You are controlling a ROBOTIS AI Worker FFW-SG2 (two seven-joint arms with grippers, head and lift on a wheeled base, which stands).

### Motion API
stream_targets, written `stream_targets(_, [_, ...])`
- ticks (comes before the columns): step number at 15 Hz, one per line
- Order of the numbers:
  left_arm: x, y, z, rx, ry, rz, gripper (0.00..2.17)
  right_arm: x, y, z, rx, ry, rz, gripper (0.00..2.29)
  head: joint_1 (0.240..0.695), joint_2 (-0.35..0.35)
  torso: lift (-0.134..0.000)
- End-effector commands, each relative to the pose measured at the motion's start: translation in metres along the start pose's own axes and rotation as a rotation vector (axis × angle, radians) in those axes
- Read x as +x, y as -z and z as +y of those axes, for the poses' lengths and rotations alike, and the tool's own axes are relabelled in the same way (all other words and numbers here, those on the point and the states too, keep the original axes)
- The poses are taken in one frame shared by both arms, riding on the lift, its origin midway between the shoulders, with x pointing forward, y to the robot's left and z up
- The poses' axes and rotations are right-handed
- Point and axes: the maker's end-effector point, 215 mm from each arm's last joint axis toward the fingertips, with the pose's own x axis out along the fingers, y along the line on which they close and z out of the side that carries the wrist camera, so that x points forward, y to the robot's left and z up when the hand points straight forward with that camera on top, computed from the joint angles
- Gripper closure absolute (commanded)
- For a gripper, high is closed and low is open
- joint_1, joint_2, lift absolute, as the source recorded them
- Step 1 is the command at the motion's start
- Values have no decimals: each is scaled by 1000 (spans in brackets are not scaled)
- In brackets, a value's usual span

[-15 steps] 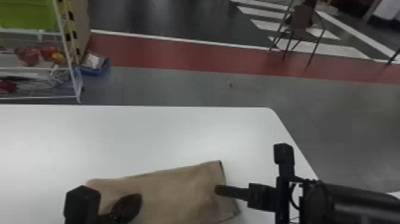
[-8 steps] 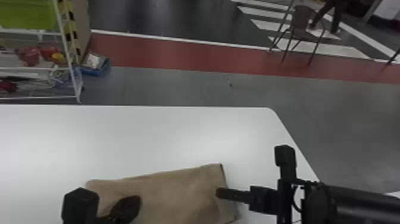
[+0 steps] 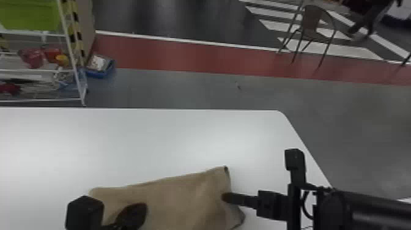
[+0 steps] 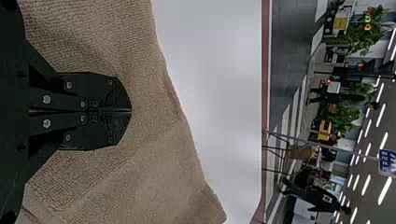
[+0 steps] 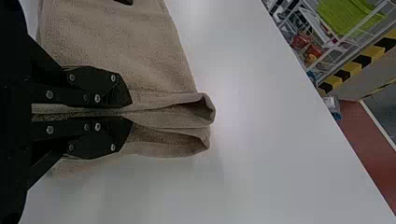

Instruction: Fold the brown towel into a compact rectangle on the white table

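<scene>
Up puckers the right end of the brown towel (image 3: 171, 198) on the white table (image 3: 153, 137), pinched by the right gripper (image 5: 130, 111), presumably ready to carry that end over! Above its left part sits the left gripper (image 4: 131, 111), fingers together, perhaps steadying it.

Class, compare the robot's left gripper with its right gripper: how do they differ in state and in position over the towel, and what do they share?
The left gripper has its fingers together with no cloth visible between them; the right gripper pinches a fold of the brown towel.
The left gripper is over the towel's left part, while the right gripper is at its right end.
Both have flat black fingers.
</scene>
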Motion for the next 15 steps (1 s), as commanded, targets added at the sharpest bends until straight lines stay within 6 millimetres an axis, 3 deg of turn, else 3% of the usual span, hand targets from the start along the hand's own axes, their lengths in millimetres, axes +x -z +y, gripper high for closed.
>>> stream_targets(1, [-1,1,-3,2,2,1,1723,-12,-4,7,8,-37,-31,1426,695,-258,-123])
stream_targets(4, [-1,2,-9,6,13,4,1723,-37,-21,26,-17,-97,-104,1426,695,-264,-123])
stream_targets(8, [-1,6,-20,7,30,9,1723,-47,-21,45,-53,-127,-121,1426,695,-276,-123])
stream_targets(10, [-12,4,-22,4,39,2,1723,-47,-20,39,-50,-105,-119,1426,695,-278,-123])
stream_targets(12, [-25,-7,-16,-3,32,-21,1723,-46,-24,25,-35,-73,-121,1426,695,-286,-123])
stream_targets(15, [-35,-11,-6,-3,21,-29,1723,-44,-25,19,-22,-68,-120,1426,695,-283,-123])
